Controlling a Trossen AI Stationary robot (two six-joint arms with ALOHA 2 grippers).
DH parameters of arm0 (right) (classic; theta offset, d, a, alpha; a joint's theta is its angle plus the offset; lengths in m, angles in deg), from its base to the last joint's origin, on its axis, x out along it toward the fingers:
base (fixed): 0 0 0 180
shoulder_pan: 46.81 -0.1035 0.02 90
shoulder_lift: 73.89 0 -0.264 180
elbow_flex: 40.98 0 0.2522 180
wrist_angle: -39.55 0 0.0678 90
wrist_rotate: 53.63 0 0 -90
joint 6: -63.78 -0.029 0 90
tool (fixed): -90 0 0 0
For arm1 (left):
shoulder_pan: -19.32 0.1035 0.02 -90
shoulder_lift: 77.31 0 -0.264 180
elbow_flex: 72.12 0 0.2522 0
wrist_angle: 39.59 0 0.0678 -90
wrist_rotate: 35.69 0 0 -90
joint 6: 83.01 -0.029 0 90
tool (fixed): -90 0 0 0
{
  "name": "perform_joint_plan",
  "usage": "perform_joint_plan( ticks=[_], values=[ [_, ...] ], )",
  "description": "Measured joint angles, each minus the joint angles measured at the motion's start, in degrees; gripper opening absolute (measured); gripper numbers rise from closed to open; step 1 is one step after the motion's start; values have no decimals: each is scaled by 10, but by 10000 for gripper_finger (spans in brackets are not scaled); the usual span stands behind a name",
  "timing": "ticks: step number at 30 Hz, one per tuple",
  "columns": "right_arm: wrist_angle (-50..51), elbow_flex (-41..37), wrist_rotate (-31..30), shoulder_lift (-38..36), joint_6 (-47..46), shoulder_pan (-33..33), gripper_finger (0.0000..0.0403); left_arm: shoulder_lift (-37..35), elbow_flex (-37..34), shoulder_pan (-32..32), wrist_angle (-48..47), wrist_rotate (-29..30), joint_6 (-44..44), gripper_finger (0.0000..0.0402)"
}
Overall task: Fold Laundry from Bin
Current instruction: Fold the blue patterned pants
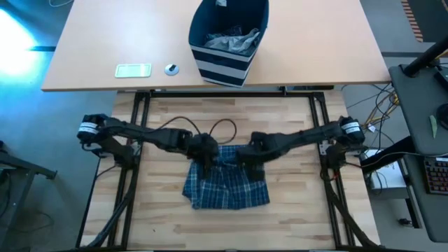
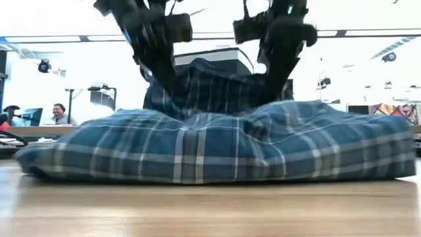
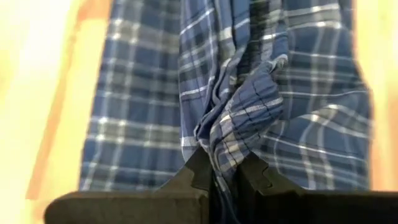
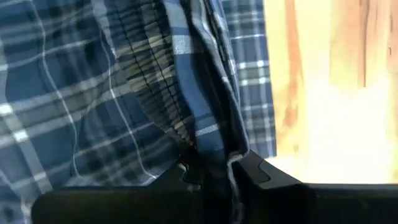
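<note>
A blue-and-white plaid garment (image 1: 227,185) lies on the wooden table, its near part flat and its far edge raised between my two grippers; it also shows in the low view (image 2: 217,148). My left gripper (image 1: 207,162) is shut on the far left part. My right gripper (image 1: 252,164) is shut on the far right part. The navy striped bin (image 1: 227,38) stands on the far table with grey cloth (image 1: 231,40) inside. My left gripper pinches a bunched fold of the plaid cloth (image 3: 225,155) between its two fingers, coming from above. The cloth runs down slack from the fingers onto the table. My right gripper pinches a gathered edge with a ribbed band (image 4: 208,149) between its two fingers, from above. The cloth falls slack below it.
A pale green flat object (image 1: 133,70) and a small round object (image 1: 171,68) lie on the far table left of the bin. A black cable (image 1: 210,127) loops near my left arm. A person (image 2: 59,113) sits in the room behind.
</note>
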Motion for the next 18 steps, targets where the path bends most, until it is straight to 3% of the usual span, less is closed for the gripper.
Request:
perform_joint_plan(
  ticks=[10, 18],
  values=[
    [-148, -112, 25, 0, 47, 93, 32, 6, -86, 98, 110, 29, -4, 43],
    [-78, -89, 29, -1, 38, 114, 32, 25, -89, 126, 182, 38, -19, 63]
  ],
)
